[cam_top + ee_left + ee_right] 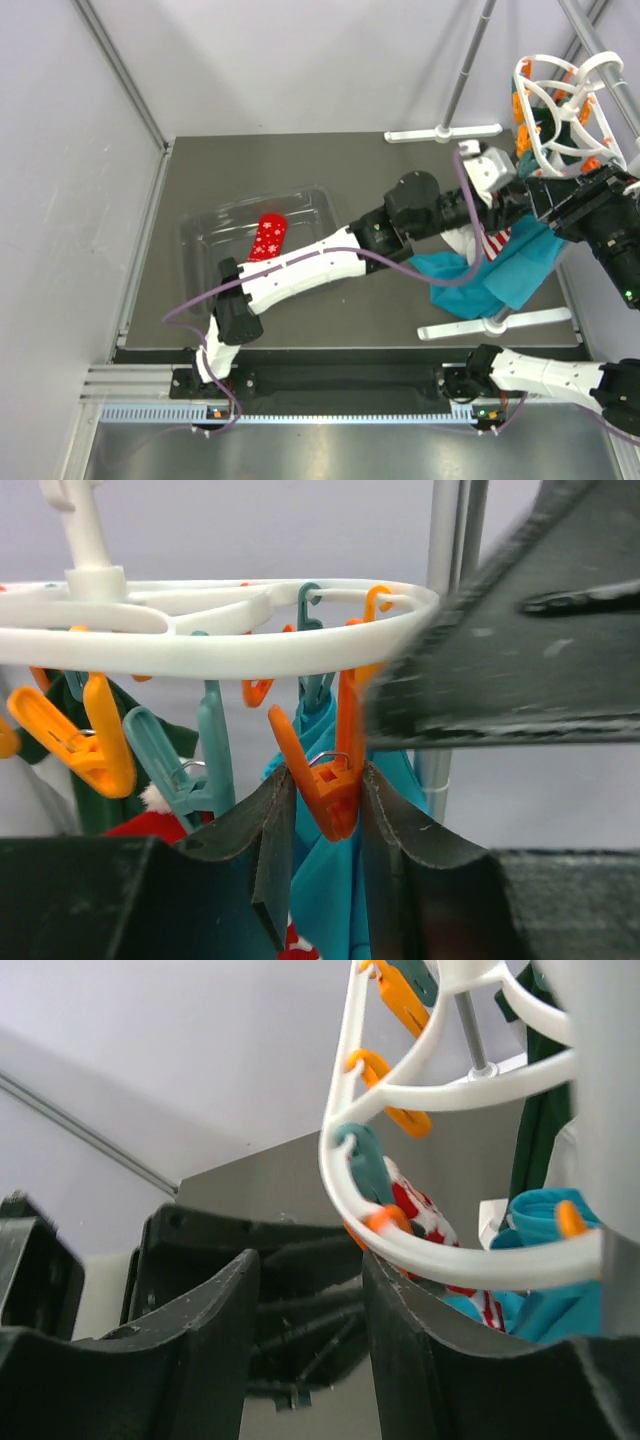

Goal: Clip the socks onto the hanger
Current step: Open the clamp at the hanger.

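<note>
The left end effector point(327, 815) pinched an orange peg point(322, 770) on the hanger point(230, 650) at the far right, the striped sock point(493, 240) close by. The right end effector point(310, 1300) stood open. The snowflake sock point(268, 238) lay in a clear tray point(215, 225) on the bench point(350, 300), left.

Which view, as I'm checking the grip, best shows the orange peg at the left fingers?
Left wrist: the orange peg sits centred and large between the fingers. Top external shows only orange specks on the hanger; right wrist cannot single it out.
</note>
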